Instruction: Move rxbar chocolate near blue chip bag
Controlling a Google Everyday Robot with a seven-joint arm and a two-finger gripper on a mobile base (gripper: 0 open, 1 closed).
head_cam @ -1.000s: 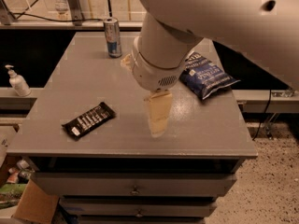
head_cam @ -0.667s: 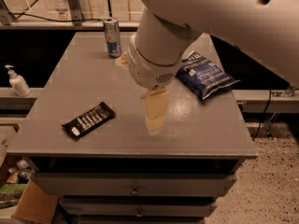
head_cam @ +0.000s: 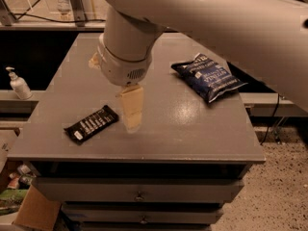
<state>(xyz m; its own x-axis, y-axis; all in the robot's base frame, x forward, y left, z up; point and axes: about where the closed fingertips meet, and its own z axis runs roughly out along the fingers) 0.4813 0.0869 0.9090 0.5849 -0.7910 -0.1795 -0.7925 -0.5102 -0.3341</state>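
Observation:
The rxbar chocolate, a flat black wrapper with white lettering, lies at an angle on the front left of the grey table. The blue chip bag, dark navy and crinkly, lies at the right of the table, well apart from the bar. My gripper hangs from the big white arm well above the table top. It is a short way to the right of the bar and not touching it. It holds nothing that I can see.
A white pump bottle stands on a lower ledge to the left. Drawers sit below the table's front edge. A cardboard box is on the floor at the lower left. The arm covers the table's back middle.
My gripper has moved left, closer to the bar. The arm now hides the drink can at the back. The bar and bag have not moved.

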